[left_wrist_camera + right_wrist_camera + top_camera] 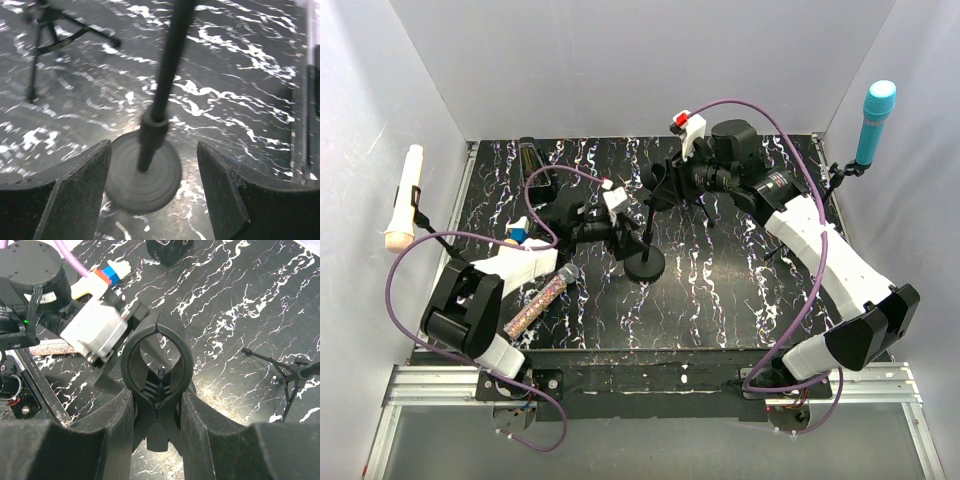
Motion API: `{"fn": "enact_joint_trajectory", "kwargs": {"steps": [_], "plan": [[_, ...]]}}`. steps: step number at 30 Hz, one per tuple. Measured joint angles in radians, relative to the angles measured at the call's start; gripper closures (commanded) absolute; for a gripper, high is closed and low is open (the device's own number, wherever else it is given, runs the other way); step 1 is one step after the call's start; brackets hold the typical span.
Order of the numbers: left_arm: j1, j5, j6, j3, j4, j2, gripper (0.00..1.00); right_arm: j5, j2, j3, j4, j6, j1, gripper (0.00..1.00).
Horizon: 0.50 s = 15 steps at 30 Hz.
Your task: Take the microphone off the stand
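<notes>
The black stand has a round base (645, 266) and an upright pole (167, 75). Its spring clip (157, 365) is at the top, and the clip's ring is empty. My right gripper (157, 400) is shut on the clip's two handles, above the pole (672, 180). My left gripper (154, 150) is open about halfway up the pole, its fingers toward the pole without touching it. The glittery microphone (542, 302) lies flat on the table beside the left arm. It also shows at the left edge of the right wrist view (47, 347).
A white microphone (404, 197) sits on a tripod by the left wall. A blue microphone (874, 121) sits on a tripod by the right wall. A black block (533, 160) stands at the back left. A small blue and white object (517, 232) lies near the left arm.
</notes>
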Motion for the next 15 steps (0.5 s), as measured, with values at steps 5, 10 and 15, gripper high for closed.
{"fn": "enact_joint_trajectory", "kwargs": {"steps": [5, 10, 15], "plan": [[-0.063, 0.071, 0.021, 0.0, 0.028, 0.018, 0.46, 0.0, -0.002, -0.001, -0.001, 0.002, -0.001, 0.99], [-0.091, 0.014, 0.042, 0.007, 0.08, 0.069, 0.86, -0.004, -0.019, -0.02, -0.004, 0.004, -0.005, 0.99], [-0.11, -0.003, 0.036, 0.039, 0.095, 0.103, 0.96, 0.0, -0.035, -0.035, -0.001, 0.014, -0.027, 0.99]]}}
